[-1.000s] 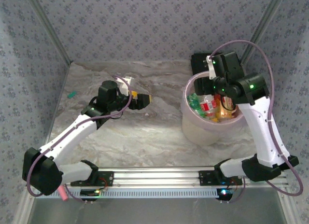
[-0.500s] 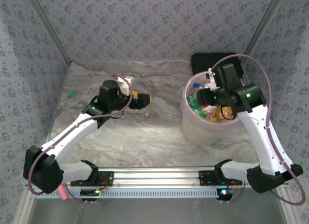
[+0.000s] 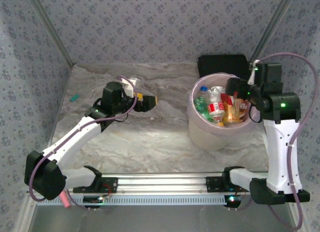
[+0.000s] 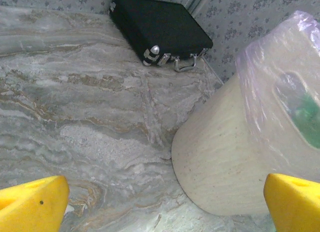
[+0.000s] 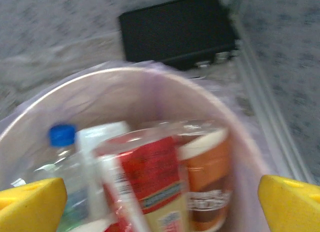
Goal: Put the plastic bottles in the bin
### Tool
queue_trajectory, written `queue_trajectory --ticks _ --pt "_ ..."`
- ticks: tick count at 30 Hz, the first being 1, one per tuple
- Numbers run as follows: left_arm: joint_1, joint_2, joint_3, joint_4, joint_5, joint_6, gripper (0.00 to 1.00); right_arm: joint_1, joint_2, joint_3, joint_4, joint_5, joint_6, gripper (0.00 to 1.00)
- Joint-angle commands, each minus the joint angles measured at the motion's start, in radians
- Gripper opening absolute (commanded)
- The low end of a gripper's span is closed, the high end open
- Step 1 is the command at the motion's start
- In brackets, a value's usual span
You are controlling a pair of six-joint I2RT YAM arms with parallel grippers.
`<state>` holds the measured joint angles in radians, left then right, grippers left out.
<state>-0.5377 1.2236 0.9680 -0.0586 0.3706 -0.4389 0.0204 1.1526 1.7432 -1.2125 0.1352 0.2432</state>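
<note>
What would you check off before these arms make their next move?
1. Right gripper open and empty above the bin: ok.
2. Left gripper open and empty over the table: ok.
3. Bin upright: ok.
4. Bottles lying inside the bin: ok.
5. Small green thing on the table, a bottle or not: cannot tell.

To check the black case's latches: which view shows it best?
Left wrist: the black case is sharp, with latches and handle visible. Right wrist shows it blurred; top external shows it small, without detail.
</note>
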Motion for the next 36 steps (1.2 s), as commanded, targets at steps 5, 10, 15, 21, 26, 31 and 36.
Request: queue_trajectory --ticks 5,10,15,21,26,31,36 --pt "0.01 0.014 0.05 -0.014 0.018 0.008 1.0 -0.411 -0.059 -0.213 0.178 -0.498 0.095 1.0" --pt "0.014 0.009 0.042 -0.016 0.011 0.011 1.0 -0.541 -0.068 -0.314 0.281 -0.699 0.109 1.0" --pt "0.015 0.027 0.039 -0.002 0.018 0.006 1.0 -0.558 -0.069 -0.388 0.377 -0.873 0.16 0.99" --pt "0.024 0.019 0.023 0.003 0.025 0.02 1.0 -0.481 -0.062 -0.412 0.372 -0.862 0.152 0.97" --pt "0.04 -0.003 -0.013 0.025 0.001 0.0 1.0 -0.348 -0.074 -0.446 0.419 -0.809 0.198 0.96" --pt "0.055 -0.034 -0.05 0.019 -0.074 0.002 1.0 -0.15 -0.109 -0.541 0.536 -0.694 0.303 0.96" --pt "0.082 -0.078 -0.077 -0.024 -0.185 -0.013 1.0 0.098 -0.102 -0.587 0.66 -0.518 0.366 0.96"
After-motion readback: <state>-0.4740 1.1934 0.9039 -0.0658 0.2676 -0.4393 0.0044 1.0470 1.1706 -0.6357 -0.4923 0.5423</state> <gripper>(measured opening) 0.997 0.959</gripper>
